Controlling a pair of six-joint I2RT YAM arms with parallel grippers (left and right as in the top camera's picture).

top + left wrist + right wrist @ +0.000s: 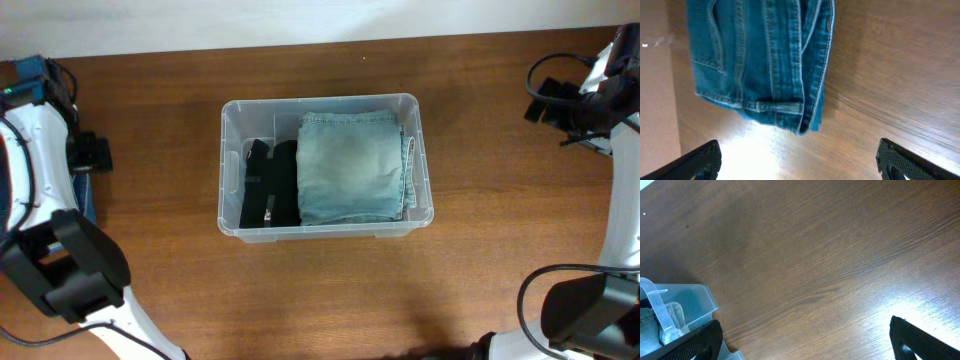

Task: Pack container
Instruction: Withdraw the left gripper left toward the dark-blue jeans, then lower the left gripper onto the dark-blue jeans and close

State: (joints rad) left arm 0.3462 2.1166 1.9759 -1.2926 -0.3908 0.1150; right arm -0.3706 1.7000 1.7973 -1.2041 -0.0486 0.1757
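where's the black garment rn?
Overhead view: the black garment lies in the left part of the container, beside the folded light-blue jeans to its right.

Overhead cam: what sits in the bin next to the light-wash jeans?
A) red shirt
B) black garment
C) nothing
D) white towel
B: a black folded garment lies beside the folded light-wash jeans inside the clear container.

White arms (22, 150), black joints (72, 265), black cables (546, 66).
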